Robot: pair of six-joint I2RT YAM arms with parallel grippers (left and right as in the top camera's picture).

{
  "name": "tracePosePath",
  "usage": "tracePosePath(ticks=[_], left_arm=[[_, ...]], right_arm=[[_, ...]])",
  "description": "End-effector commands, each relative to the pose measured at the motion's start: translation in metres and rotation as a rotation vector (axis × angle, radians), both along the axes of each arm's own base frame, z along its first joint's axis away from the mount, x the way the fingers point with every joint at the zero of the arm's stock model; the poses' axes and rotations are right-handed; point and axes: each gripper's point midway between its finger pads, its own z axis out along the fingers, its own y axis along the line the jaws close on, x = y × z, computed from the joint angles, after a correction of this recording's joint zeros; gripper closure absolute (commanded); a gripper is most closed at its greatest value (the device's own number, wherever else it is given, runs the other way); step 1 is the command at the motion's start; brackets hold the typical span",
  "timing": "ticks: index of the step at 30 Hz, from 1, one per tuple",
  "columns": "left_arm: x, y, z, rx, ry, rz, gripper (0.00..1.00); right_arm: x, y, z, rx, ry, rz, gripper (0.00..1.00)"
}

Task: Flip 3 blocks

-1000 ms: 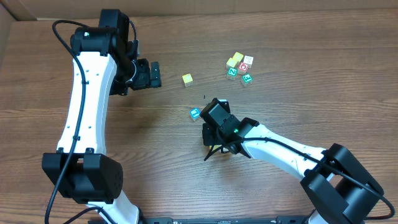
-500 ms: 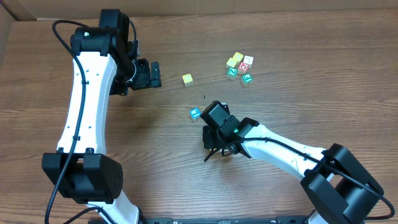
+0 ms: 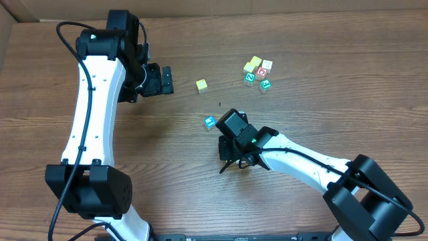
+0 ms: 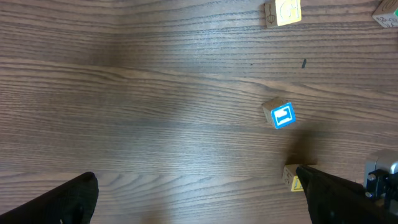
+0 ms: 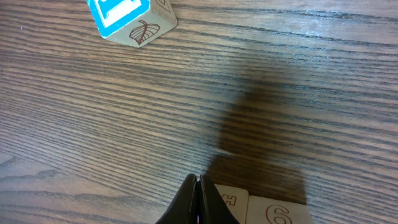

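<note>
Right pincer (image 5: 198, 190) pressed together, holding nothing; left pincer (image 3: 164, 79) spread wide.
The closed tips stand just beside the pale H block (image 5: 231, 200) and 6 block (image 5: 280, 211), which touch each other; the blue-framed block (image 5: 127, 17) lies apart.

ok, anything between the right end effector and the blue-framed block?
Nothing visible. In the right wrist view, bare tabletop runs from the shut right end effector to the blue-framed block. Two other blocks lie close beside it, off that line.
</note>
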Motion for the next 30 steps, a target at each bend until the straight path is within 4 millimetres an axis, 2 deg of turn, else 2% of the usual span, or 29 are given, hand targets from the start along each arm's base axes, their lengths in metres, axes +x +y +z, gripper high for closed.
tracePosePath(ticks=[1,18,21,24,27,30], left_arm=[[0.000,0.004,-0.004,0.002,0.014,0.026,0.00],[0.000,0.004,-0.004,0.002,0.013,0.026,0.00],[0.000,0.004,-0.004,0.002,0.014,0.026,0.00],[0.000,0.004,-0.004,0.002,0.014,0.026,0.00],[0.000,0.004,-0.004,0.002,0.014,0.026,0.00],[0.000,0.004,-0.004,0.002,0.014,0.026,0.00]], right_arm=[[0.004,0.005,0.005,0.016,-0.005,-0.005,0.96],[0.005,0.006,0.008,0.021,-0.007,-0.004,0.96],[0.019,0.011,0.022,0.045,-0.035,-0.010,0.95],[0.038,0.007,0.045,0.054,-0.048,-0.048,0.95],[0.063,-0.010,0.066,0.047,-0.062,-0.092,0.79],[0.086,-0.041,0.077,0.035,-0.059,-0.179,0.44]])
